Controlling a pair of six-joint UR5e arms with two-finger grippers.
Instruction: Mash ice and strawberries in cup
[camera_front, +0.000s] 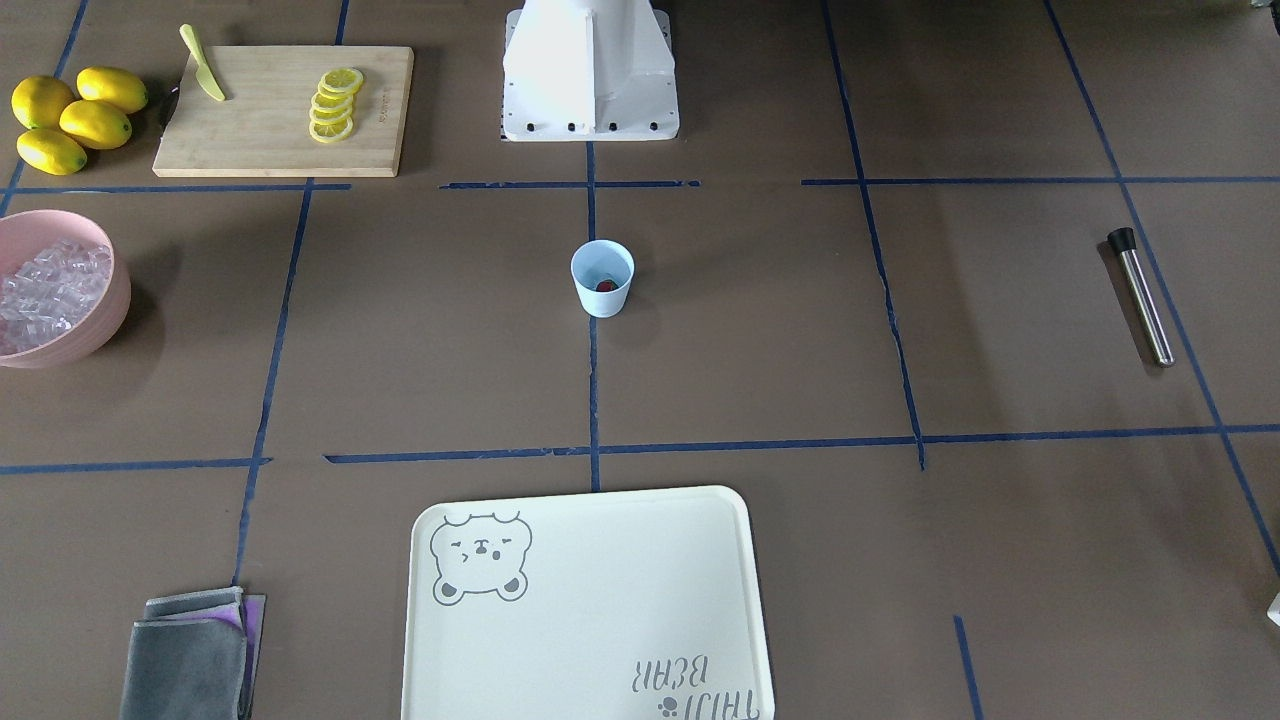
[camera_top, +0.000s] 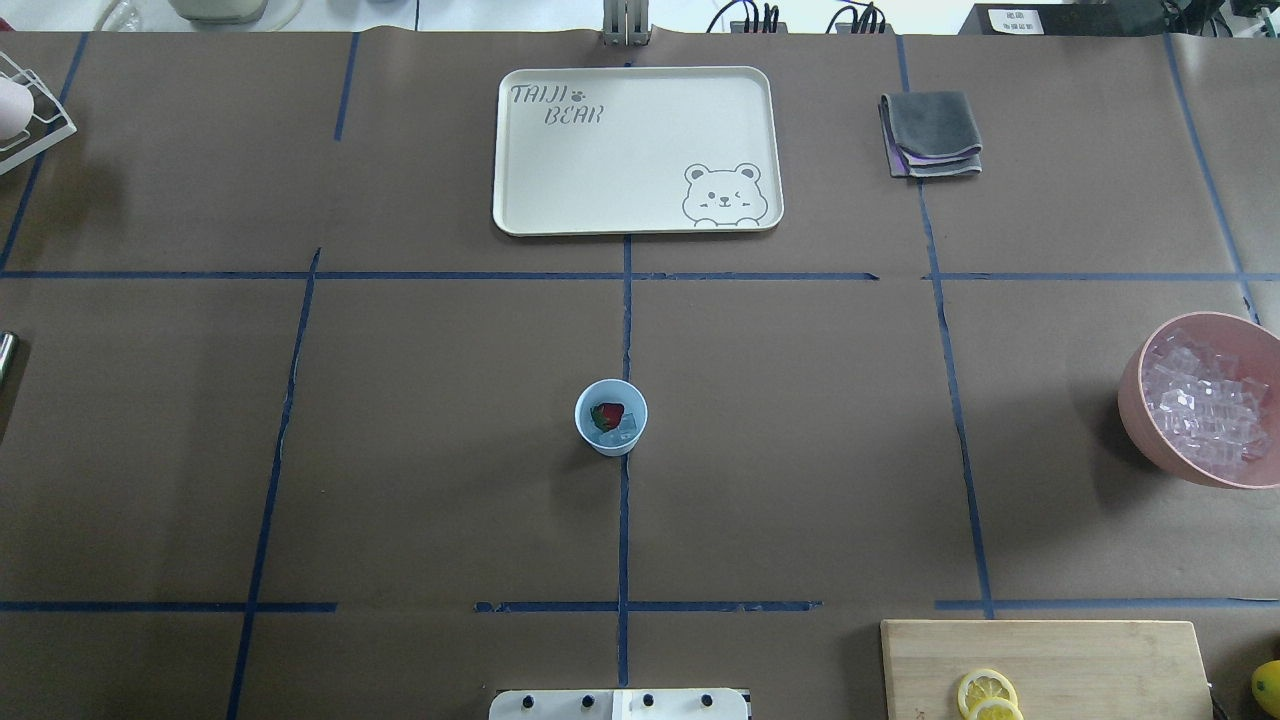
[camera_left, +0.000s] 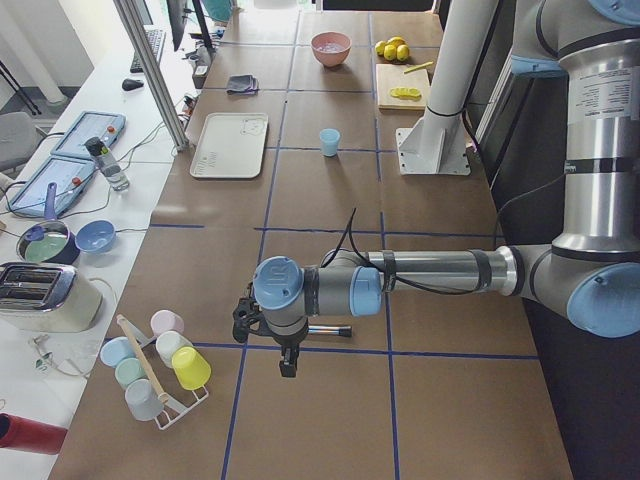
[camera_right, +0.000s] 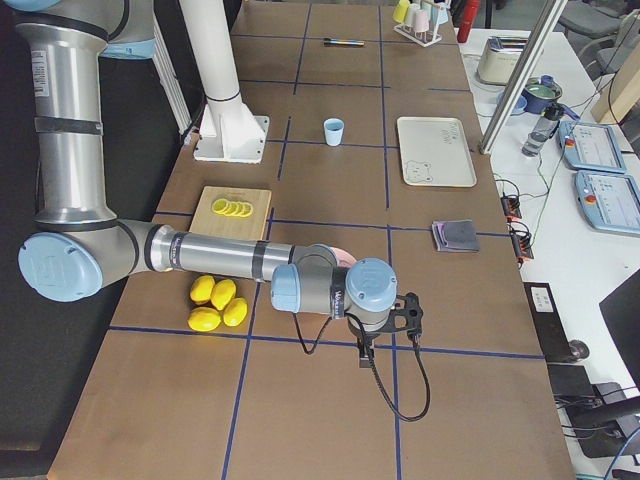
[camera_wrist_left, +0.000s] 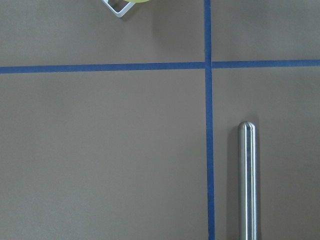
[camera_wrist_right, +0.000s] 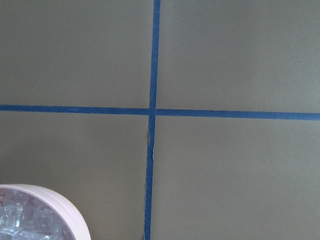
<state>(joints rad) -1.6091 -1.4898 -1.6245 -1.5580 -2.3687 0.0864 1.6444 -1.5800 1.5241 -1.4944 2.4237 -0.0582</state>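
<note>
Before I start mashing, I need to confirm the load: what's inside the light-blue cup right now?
The cup holds one red strawberry and at least one clear ice cube beside it. Anything beneath them, and the exact ice count, is hidden.

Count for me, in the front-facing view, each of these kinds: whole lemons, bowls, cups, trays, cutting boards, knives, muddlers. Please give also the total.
whole lemons: 4
pink bowl: 1
light-blue cup: 1
cream tray: 1
wooden cutting board: 1
yellow-green knife: 1
steel muddler: 1
Total: 10
</note>
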